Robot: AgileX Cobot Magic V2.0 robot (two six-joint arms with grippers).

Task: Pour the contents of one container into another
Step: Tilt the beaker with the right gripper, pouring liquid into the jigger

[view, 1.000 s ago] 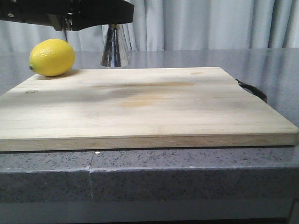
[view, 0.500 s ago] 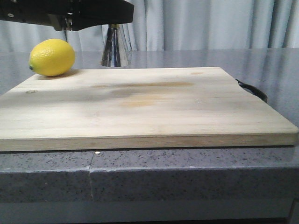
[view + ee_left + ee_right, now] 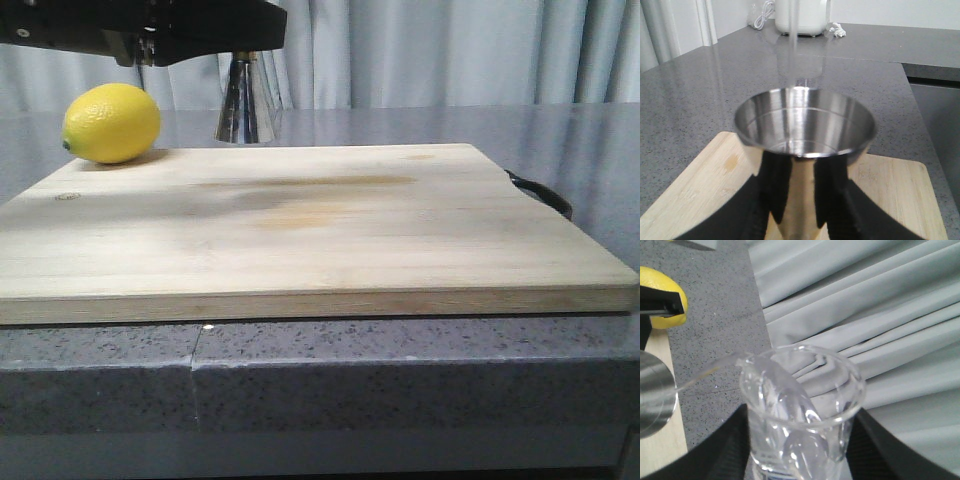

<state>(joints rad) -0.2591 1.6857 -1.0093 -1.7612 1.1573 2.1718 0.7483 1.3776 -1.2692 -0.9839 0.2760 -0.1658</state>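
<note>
Right wrist view: clear glass beaker (image 3: 802, 415) clamped in right jaws, tilted, thin stream arcing off lip toward jigger (image 3: 805, 131). Left jaws clamped on jigger waist, held above wooden board (image 3: 300, 220) near lemon (image 3: 111, 122). Risk: stream overshoots narrow rim if tilt grows; polished steel could slip. Jigger mirror-smooth, hourglass; desk speckled grey.

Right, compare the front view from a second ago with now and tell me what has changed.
Nothing visibly changed. The black left arm hangs at the same spot over the board's far left corner, the mirror-polished steel hourglass jigger shows below it as before, and the yellow lemon and pale wooden cutting board lie where they were.
</note>
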